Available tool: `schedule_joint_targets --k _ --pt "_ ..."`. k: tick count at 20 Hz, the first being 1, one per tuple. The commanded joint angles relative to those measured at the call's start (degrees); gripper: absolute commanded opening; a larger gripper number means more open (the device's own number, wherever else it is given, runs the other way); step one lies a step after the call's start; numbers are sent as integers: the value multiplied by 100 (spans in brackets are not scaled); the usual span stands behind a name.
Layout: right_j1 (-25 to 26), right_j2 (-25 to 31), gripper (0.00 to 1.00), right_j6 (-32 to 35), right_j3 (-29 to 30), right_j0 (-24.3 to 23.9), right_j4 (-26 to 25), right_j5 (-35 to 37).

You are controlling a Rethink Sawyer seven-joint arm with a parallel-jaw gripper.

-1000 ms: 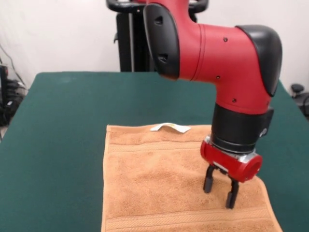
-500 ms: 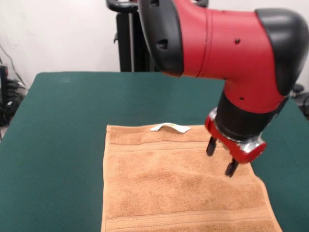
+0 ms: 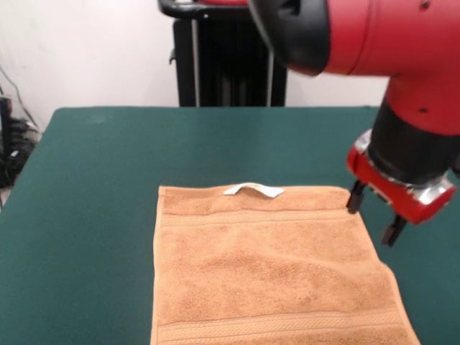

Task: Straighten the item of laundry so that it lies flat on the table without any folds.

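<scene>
The orange-tan terry towel [image 3: 269, 269] lies spread on the dark green table [image 3: 100, 187], near the front edge; its lower end runs out of the picture. Border bands cross it near the far hem and low in view, and a small white tag loop [image 3: 253, 190] sits at the far hem. The surface shows only shallow ripples. My gripper [image 3: 374, 217] hangs above the towel's right edge near its far right corner. Its two dark fingers [image 3: 355, 198] stand apart, open and empty, clear of the cloth.
The robot's black pedestal [image 3: 223, 57] stands at the table's far side. The red and black arm [image 3: 388, 43] fills the upper right. Cables and dark gear [image 3: 13, 144] lie off the table's left edge.
The gripper has lifted off the towel's right part and swung up and to the right, past the towel's edge. The towel has not moved.
</scene>
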Motion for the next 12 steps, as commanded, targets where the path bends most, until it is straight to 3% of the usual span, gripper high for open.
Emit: schedule_joint_targets --k 1,2,4,6,10,12 --pt "-157 681 100 -1274 349 267 -13 387" --pt "-116 697 100 -1237 253 307 -12 443" --pt "-383 664 100 -1192 753 308 49 199" --pt "-341 683 100 -1132 651 381 40 239" --pt "-733 643 100 -1100 1315 391 103 -41" --pt "-745 648 100 -1027 1285 463 102 10"
